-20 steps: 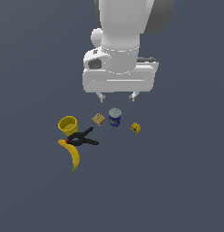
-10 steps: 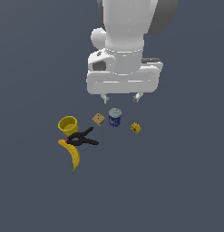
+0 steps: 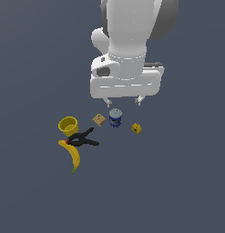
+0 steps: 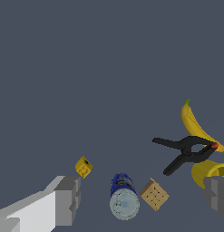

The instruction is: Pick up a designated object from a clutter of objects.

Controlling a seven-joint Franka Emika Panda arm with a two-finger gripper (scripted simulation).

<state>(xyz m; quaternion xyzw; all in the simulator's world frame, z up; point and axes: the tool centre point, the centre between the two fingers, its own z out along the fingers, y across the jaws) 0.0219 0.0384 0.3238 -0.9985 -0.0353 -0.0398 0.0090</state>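
Note:
The designated object, a tiny yellow-orange block with dark spots, lies on the floor to the exterior view's right of the blue can. My gripper hangs open above the clutter, roughly over the can, holding nothing. One grey fingertip shows close beside the block in the wrist view, the other near the yellow cup. The block stands free of the other items.
A tan cube sits beside the can. Farther to the exterior view's left are a yellow cup, a black clamp and a banana.
The arm has shifted toward the exterior view's right and slightly lower, over the can and block. The objects have not moved.

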